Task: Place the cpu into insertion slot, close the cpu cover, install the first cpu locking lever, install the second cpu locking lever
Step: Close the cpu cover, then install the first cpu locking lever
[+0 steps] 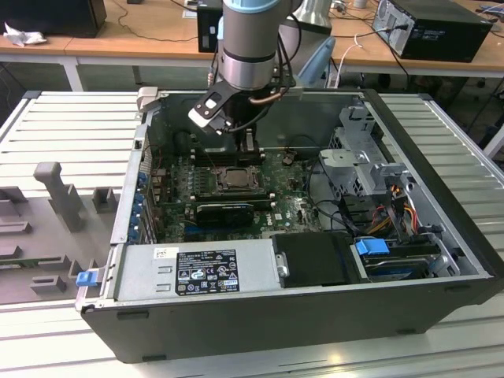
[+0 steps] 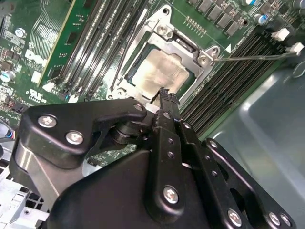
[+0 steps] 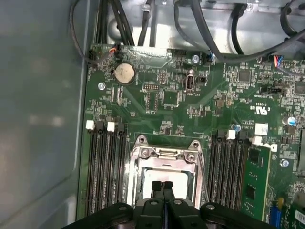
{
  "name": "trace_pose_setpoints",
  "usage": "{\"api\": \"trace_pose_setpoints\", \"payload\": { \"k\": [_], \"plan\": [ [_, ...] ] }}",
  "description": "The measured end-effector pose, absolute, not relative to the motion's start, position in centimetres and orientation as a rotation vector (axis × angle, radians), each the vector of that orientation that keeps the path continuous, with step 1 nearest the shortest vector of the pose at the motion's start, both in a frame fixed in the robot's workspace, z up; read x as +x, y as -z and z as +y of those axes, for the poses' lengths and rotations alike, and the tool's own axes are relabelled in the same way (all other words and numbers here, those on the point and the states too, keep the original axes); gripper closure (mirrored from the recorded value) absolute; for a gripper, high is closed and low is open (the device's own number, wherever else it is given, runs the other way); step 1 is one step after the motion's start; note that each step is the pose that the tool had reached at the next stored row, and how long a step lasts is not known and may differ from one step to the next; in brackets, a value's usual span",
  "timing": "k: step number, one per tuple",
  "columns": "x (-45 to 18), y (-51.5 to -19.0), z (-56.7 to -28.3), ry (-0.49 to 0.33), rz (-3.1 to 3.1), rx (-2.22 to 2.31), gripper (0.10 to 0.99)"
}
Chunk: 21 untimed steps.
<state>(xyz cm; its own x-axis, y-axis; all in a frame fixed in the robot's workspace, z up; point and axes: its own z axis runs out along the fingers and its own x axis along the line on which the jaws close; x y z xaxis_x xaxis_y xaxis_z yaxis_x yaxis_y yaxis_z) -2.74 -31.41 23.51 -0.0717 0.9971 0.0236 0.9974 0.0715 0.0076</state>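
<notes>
One pincer [image 3: 162, 186], its fingertips pressed together with nothing visible between them, hangs just above the socket [image 1: 236, 178] on the board inside the open computer case [image 1: 315, 315], which lies on the ribbed desk [image 1: 71, 134]. Chip [image 2: 159, 71] noted seated flat in the socket, its pale face showing through the window of the cover plate [image 3: 164, 153], which lies down over it. One thin wire lever [image 2: 252, 57] runs out from a socket corner across the memory slots [image 3: 105, 167] beside the socket; it appears unlatched, though that is a judgement. Handling: the chip is light, stiff and fragile, best taken by its edges only. The cover plate is thin, springy sheet metal, to be pressed on its frame, not through the window. The lever is a slim, slippery spring wire, best taken at its free end.
</notes>
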Motion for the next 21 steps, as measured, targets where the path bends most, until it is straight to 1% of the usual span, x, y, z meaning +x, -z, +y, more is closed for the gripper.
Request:
{"api": "trace_pose_setpoints", "payload": {
  "k": [7,21],
  "plan": [
    [-3.5,-23.6,-31.4,0.033,-2.291,-2.132,0.980],
    [-3.5,-25.7,-31.4,0.034,-2.291,-2.132,0.980]
  ]
}}
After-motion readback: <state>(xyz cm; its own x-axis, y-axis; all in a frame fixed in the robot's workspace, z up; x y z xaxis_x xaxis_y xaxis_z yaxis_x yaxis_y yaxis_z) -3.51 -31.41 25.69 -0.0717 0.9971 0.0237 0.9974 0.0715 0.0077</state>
